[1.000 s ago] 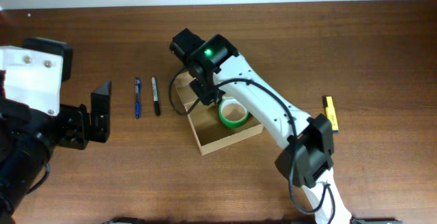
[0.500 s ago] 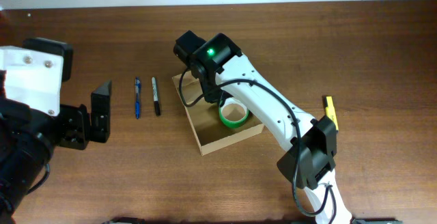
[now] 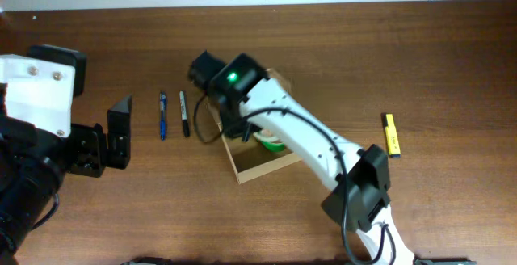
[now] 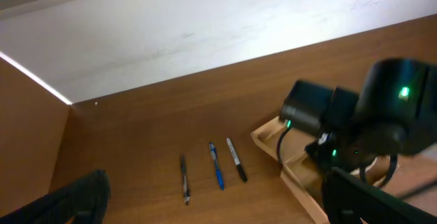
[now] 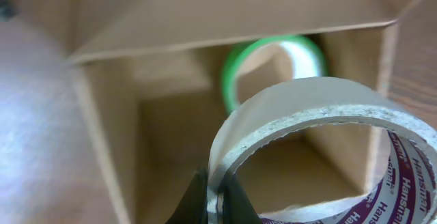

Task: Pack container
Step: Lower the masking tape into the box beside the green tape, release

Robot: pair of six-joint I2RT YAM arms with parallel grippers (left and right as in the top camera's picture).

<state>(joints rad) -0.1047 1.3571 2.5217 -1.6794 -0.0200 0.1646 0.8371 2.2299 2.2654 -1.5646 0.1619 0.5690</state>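
Observation:
The container [image 3: 257, 165] is a tan cardboard box lying open at the table's centre; it also shows in the left wrist view [image 4: 273, 132] and the right wrist view [image 5: 116, 115]. A green tape roll [image 5: 235, 63] stands inside it, half covered by the arm from overhead [image 3: 271, 142]. My right gripper [image 5: 217, 200] is shut on the wall of a clear tape roll [image 5: 307, 104], held over the box's opening. My left gripper [image 3: 121, 134] is open at the left, apart from everything, with both dark fingers [image 4: 75, 198] showing at the frame's bottom corners.
A blue pen [image 3: 162, 115] and a black marker [image 3: 184, 113] lie side by side left of the box. The left wrist view shows a third pen [image 4: 184, 178] beside them. A yellow item [image 3: 390, 134] lies at the right. A pale wall borders the table's far edge.
My right wrist has swung left and slightly back over the box with the clear tape roll, covering more of the green roll. The left arm has not moved.

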